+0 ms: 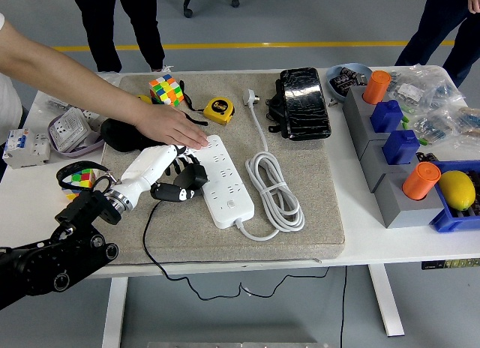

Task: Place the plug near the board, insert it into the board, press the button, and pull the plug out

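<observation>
Beside board [225, 180], plug [190, 177] in left hand [159, 171]

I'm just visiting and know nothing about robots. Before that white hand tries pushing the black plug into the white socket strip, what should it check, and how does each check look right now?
1. Plug held: ok. The left hand is closed on the black plug.
2. Plug near the strip: ok. It sits at the left edge of the power strip.
3. Prongs lined up with a socket: cannot tell, the fingers hide them.
4. Strip steadied: ok. A person's hand presses on its far end.
5. Person's hand clear of the robot's hand: not ok, they are very close.
6. Black cord free: ok, it trails loose off the mat's front edge.
</observation>
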`<state>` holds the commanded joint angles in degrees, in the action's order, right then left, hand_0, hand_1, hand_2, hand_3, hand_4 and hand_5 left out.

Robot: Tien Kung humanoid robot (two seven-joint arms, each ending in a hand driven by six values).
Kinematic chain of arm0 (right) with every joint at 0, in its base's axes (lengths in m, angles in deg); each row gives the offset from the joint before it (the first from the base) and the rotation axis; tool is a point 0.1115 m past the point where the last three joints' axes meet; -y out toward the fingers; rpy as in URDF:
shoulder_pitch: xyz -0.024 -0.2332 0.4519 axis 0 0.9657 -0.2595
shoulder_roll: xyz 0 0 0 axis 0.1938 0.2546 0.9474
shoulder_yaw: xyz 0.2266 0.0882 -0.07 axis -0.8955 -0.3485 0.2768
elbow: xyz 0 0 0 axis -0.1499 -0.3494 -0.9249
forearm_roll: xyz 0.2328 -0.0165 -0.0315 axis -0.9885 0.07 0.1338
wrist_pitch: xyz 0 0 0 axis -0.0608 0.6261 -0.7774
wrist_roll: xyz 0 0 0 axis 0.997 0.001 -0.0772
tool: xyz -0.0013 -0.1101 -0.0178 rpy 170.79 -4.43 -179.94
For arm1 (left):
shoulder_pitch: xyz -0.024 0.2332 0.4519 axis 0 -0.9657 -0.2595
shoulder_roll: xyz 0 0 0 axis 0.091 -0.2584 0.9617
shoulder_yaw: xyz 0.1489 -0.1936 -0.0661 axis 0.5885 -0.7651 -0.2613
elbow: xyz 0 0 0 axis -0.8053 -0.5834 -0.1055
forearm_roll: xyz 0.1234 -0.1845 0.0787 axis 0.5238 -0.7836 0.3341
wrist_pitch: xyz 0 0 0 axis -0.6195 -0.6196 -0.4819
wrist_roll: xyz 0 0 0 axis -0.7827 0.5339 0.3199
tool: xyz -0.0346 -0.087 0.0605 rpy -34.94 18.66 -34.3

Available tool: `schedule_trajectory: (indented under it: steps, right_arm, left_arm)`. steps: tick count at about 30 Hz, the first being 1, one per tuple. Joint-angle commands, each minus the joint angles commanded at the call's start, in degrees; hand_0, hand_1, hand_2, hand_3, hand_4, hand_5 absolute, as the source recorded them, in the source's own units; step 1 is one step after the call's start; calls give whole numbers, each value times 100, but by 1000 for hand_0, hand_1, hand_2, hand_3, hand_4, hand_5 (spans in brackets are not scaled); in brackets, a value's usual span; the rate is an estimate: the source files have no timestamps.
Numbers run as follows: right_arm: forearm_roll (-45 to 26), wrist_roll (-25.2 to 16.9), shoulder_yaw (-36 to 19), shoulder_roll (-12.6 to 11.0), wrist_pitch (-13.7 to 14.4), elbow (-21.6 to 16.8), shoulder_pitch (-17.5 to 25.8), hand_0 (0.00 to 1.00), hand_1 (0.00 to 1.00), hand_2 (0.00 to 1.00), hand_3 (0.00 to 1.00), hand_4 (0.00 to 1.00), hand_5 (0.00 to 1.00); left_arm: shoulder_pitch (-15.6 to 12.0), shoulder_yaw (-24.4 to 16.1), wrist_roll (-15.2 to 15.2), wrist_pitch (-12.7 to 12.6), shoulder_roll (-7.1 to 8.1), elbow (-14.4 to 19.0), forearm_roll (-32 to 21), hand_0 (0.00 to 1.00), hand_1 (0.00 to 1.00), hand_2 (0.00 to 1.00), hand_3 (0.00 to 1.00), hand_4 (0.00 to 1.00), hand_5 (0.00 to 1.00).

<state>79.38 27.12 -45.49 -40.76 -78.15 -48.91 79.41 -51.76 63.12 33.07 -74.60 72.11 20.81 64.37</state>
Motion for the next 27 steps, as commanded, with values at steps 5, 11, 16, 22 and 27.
schedule_trajectory:
  steps: [5, 11, 16, 22, 27]
  right_arm:
    - [6, 1, -15, 4, 0, -4, -1, 578, 657, 643, 549, 930, 499]
    - [9, 1, -20, -1, 2, -7, -1, 576, 657, 643, 548, 930, 499]
    - [11, -1, -23, 3, 2, -11, 6, 576, 657, 643, 549, 929, 499]
    - [26, 0, -32, 1, 3, -15, 4, 577, 657, 643, 548, 929, 499]
    - [63, -2, -77, -4, 7, -43, -8, 578, 657, 643, 549, 930, 499]
  left_arm:
    - [19, 12, -17, -28, -20, -12, -5, 278, 421, 460, 550, 793, 2]
    - [18, 38, -67, 14, -21, -15, 15, 274, 421, 460, 550, 793, 2]
    - [8, 12, -123, 73, -2, -5, 55, 278, 440, 471, 552, 797, 2]
    - [-33, -30, -124, 111, 11, 19, 70, 300, 499, 522, 566, 816, 2]
    - [-30, -60, -125, 168, 8, 23, 56, 318, 517, 548, 568, 879, 16]
